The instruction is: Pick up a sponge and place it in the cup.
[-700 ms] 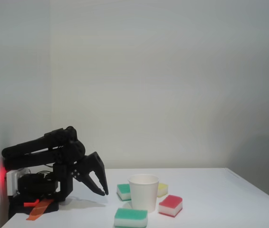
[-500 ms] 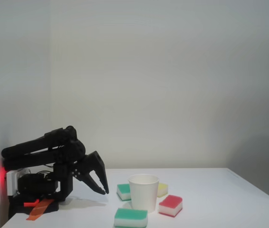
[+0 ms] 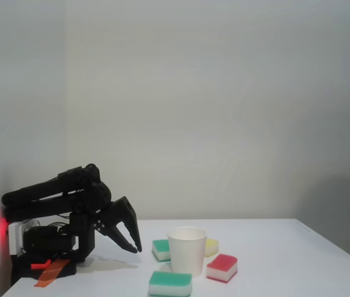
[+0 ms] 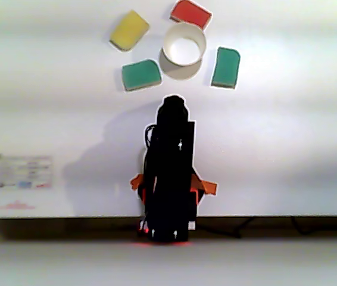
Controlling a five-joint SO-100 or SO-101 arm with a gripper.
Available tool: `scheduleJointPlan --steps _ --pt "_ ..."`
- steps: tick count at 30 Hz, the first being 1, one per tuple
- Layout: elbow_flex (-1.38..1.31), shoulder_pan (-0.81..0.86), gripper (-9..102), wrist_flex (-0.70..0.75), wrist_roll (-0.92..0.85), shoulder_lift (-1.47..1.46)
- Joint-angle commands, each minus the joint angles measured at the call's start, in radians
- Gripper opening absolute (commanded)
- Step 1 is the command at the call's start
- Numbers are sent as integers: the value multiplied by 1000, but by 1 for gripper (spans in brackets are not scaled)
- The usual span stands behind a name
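Two green-and-white sponges lie by the white paper cup [image 3: 187,249]. In the fixed view one sponge [image 3: 170,283] sits in front of the cup and the other [image 3: 161,249] is behind it to the left. From above they flank the cup [image 4: 167,59]: one sponge [image 4: 141,74] left, one [image 4: 225,67] right. The black arm is folded low at the left. Its gripper [image 3: 132,247] points down over the table, left of the sponges and touching nothing, jaws slightly apart and empty. The view from above shows the gripper [image 4: 174,102] just short of the cup.
A red-and-white sponge [image 3: 222,267] lies right of the cup and a yellow sponge [image 3: 211,247] behind it; from above, the red one [image 4: 190,13] and yellow one [image 4: 129,30] are beyond the cup. The arm's base [image 3: 45,247] is at the table's edge, with a wall close behind.
The gripper tip has risen by a hair. The sponges and the cup have not moved.
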Motion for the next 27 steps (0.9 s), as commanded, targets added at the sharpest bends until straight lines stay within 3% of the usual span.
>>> scheduleJointPlan --steps 1,14,27 --pt "3 5 2 80 -6 -3" --pt "-167 28 2 121 -6 -103" --pt "-560 69 2 63 37 -584"
